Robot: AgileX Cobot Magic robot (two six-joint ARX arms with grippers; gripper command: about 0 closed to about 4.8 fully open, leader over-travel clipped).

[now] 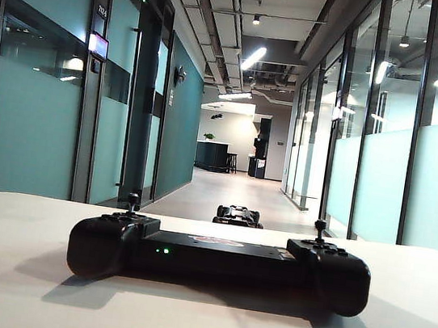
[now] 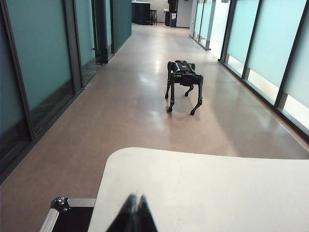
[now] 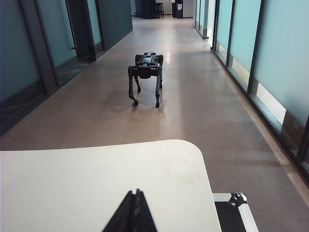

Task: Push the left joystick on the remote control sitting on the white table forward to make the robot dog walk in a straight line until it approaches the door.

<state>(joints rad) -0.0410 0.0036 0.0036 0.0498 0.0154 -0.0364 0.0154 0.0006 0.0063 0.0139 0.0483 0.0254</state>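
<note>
Opening step, judging by the layout: nothing yet touching the remote control [image 1: 220, 255], lying across the near middle of the white table [image 1: 9, 265] with green lights glowing. Both thumbsticks standing upright and untouched, the left joystick [image 1: 133, 200] at the left end, its twin, the right joystick [image 1: 320, 226], at the right end.

Hanging back at the near side of the table: left gripper [image 2: 134, 212], fingers pressed together to a point, holding nothing; right gripper [image 3: 133, 210], likewise fingers together and empty. Neither showing in the exterior view, so both sitting well apart from the controller.

Standing on the corridor floor beyond the far table edge: the robot dog [image 2: 184, 83], on all 4 legs, facing away down the hall.

Next move probably calling for bringing the left gripper out over the left end of the controller, lowering its closed tip behind the knob, then nudging it toward the far side steadily, without sideways drift, for a straight walk.

Counting: 1 controller, 2 thumbsticks, 1 dog, 1 table, 2 grippers, 2 metal-edged case corners, 1 below each near side of the table.
</note>
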